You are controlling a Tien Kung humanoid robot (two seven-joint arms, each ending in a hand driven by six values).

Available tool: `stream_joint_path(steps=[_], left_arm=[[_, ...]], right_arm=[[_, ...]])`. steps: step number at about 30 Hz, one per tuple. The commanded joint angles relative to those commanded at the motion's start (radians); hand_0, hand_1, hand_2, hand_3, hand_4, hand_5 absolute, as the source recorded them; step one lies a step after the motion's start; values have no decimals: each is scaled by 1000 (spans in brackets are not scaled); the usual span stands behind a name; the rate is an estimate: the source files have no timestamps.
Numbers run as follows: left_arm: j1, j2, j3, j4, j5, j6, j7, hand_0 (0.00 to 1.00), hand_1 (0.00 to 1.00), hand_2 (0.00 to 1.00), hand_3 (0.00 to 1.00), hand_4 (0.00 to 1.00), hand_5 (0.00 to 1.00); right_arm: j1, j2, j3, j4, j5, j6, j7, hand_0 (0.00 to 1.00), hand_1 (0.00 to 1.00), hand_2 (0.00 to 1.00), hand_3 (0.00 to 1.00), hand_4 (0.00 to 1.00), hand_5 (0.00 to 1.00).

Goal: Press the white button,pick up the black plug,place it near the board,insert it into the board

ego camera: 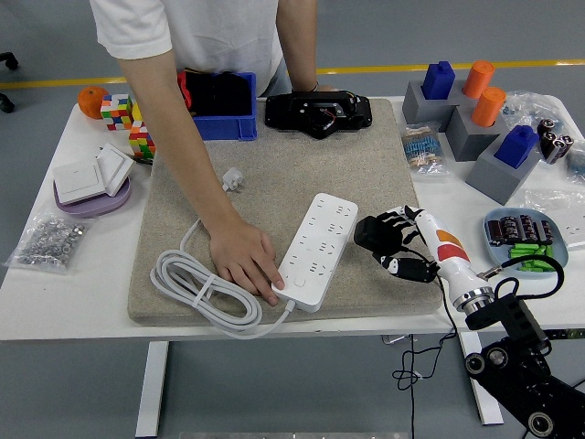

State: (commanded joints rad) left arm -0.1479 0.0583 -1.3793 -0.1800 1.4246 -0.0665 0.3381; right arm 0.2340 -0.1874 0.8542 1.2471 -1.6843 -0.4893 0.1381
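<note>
A white power strip (317,250) lies diagonally on the grey felt mat (283,183). Its white button is at the near left end, just right of a person's fingertip. The person's hand (241,261) rests on the mat against the strip's near end, with a fingertip on the button end. My right hand (395,242) is shut on the black plug (372,233) and holds it just right of the strip, close to its side. The plug's black cable (430,329) hangs over the table's front edge. The left arm is out of view.
The strip's coiled white cord (196,286) lies at the mat's near left. A small white adapter (234,178) lies on the mat. A black device (318,113) and blue bin (219,105) stand at the back. A blue plate (526,240) of batteries sits right.
</note>
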Motion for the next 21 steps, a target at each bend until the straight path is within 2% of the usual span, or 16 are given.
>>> stream_joint_path(steps=[6, 12, 21], left_arm=[[1, 1, 3, 0, 1, -2, 1, 708, 663, 588, 682, 644, 285], [1, 2, 8, 0, -2, -3, 1, 708, 663, 589, 682, 645, 285], [0, 3, 5, 0, -4, -2, 1, 708, 663, 590, 682, 645, 285]], right_arm=[[53, 19, -54, -23, 15, -3, 3, 362, 253, 231, 454, 703, 2], [104, 52, -120, -83, 34, -6, 8, 363, 254, 231, 457, 697, 2], [123, 54, -155, -111, 44, -3, 2, 365, 254, 231, 456, 695, 2]])
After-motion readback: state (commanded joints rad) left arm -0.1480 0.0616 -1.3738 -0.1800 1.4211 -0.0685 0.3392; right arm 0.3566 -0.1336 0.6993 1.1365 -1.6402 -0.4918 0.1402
